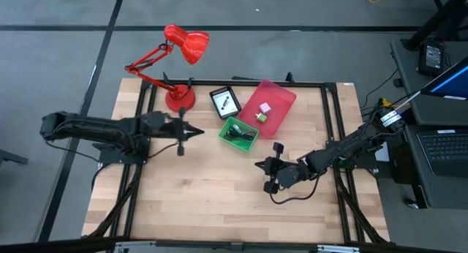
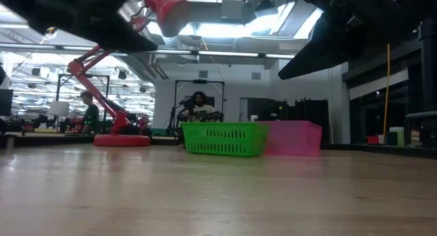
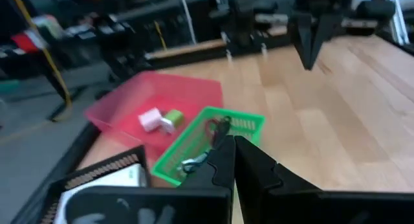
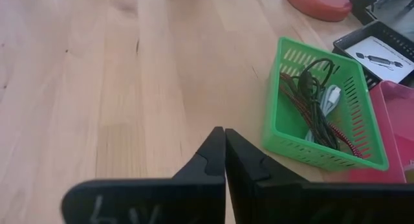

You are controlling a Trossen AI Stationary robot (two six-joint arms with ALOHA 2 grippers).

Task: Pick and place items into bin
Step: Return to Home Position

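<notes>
Left gripper (image 1: 194, 131) pinched shut, empty, hovering just left of green bin (image 4: 304, 146). Right gripper (image 1: 260, 165) clamped shut, empty, front-right. Black cable (image 4: 310, 75) and maroon cable (image 4: 330, 130) in green bin. Pink cube (image 1: 265, 107) and green cube (image 1: 259, 117) in pink bin (image 1: 281, 99). White card (image 1: 225, 101) in black bin (image 4: 346, 44), red lamp (image 1: 180, 99) beside it.

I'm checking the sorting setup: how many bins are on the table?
3. The black bin sits beside the red lamp's base, the green bin nearer the table's middle, the pink bin to their right in the high view. No others show.
</notes>
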